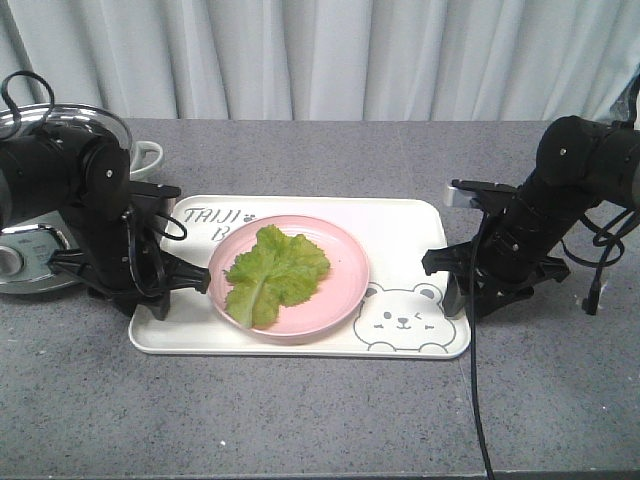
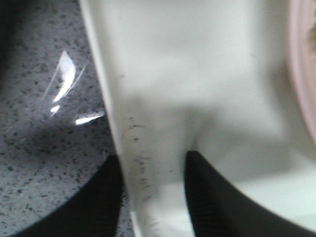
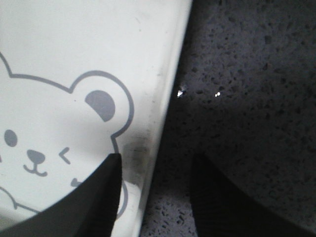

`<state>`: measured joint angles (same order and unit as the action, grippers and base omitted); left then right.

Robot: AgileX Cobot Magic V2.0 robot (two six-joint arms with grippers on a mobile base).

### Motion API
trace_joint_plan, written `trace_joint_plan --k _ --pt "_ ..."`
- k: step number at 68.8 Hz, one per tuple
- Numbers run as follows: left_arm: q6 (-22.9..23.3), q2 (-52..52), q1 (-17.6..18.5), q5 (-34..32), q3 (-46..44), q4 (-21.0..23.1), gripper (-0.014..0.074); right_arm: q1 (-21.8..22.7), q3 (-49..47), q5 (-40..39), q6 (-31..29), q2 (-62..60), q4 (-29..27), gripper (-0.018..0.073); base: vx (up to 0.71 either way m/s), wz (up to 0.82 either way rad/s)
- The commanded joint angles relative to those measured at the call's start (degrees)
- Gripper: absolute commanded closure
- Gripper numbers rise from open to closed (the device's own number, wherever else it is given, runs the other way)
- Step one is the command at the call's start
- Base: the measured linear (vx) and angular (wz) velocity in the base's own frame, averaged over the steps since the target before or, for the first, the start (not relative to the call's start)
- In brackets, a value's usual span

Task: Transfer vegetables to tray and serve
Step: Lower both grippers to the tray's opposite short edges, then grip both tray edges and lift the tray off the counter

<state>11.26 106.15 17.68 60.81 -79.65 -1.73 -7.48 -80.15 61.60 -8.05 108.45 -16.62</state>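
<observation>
The green lettuce leaf (image 1: 272, 272) lies flat on a round pink plate (image 1: 340, 290), which stands on the cream-white bear tray (image 1: 400, 225). My left gripper (image 1: 170, 290) is open and straddles the tray's left rim; in the left wrist view (image 2: 154, 155) one finger is over the table and the other over the tray floor (image 2: 197, 74). My right gripper (image 1: 452, 288) is open and straddles the right rim beside the bear drawing. In the right wrist view (image 3: 157, 158) one finger is over the tray (image 3: 74, 49) and the other over the table. The tray rests on the grey table (image 1: 300, 420).
A silver cooker with a glass lid (image 1: 45, 200) stands at the far left behind my left arm, with a white cup (image 1: 145, 155) behind it. A black cable (image 1: 478, 400) hangs from the right arm over the table. A curtain closes the back.
</observation>
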Motion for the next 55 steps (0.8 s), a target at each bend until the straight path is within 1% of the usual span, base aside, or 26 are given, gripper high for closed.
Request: trace_joint_plan --k 1,3,7,14,17,19,25,32,44,55 --pt "-0.08 -2.15 -0.19 -0.48 -1.03 0.81 0.05 0.13 -1.42 0.01 -0.12 -2.33 -0.63 0.0333 0.0 0.0" --pt "-0.12 -2.15 -0.19 -0.42 -1.03 0.81 0.0545 0.13 -1.42 0.29 -0.24 -2.33 -0.63 0.0361 0.0 0.0" --pt "-0.52 -2.15 -0.19 -0.37 -1.03 0.81 0.0606 0.13 -1.42 0.52 -0.83 -2.33 -0.63 0.0418 0.0 0.0" --pt "-2.91 -2.15 -0.19 -0.6 -1.03 2.32 0.0605 0.13 -1.42 0.76 -1.77 -2.33 -0.63 0.0514 0.0 0.0" --pt "-4.35 -2.23 -0.19 -0.86 -1.03 3.74 0.0604 0.13 -1.42 0.96 -2.16 -2.33 -0.68 0.0561 0.0 0.0" --pt "-4.84 -2.23 -0.19 -1.13 -1.03 4.43 0.0603 0.13 -1.42 0.96 -2.32 -2.33 -0.67 0.0577 0.0 0.0" --pt "-6.44 -2.34 -0.19 -1.69 -1.03 7.12 0.0603 0.13 -1.42 0.95 -2.32 -2.56 -0.67 0.0569 0.0 0.0" --pt "-7.54 -2.56 -0.14 -1.94 -1.2 9.2 0.0603 0.13 -1.42 0.6 -2.32 -3.5 -0.67 0.0568 0.0 0.0" --pt "-7.63 -4.03 0.05 -3.25 -1.2 9.35 0.0603 0.2 -1.42 -0.24 -2.32 -5.88 -0.59 0.0565 0.0 0.0" --pt "-7.85 -6.2 0.04 -4.28 -1.2 11.02 0.0603 0.2 -1.42 -0.33 -2.32 -7.8 -0.59 0.0565 0.0 0.0"
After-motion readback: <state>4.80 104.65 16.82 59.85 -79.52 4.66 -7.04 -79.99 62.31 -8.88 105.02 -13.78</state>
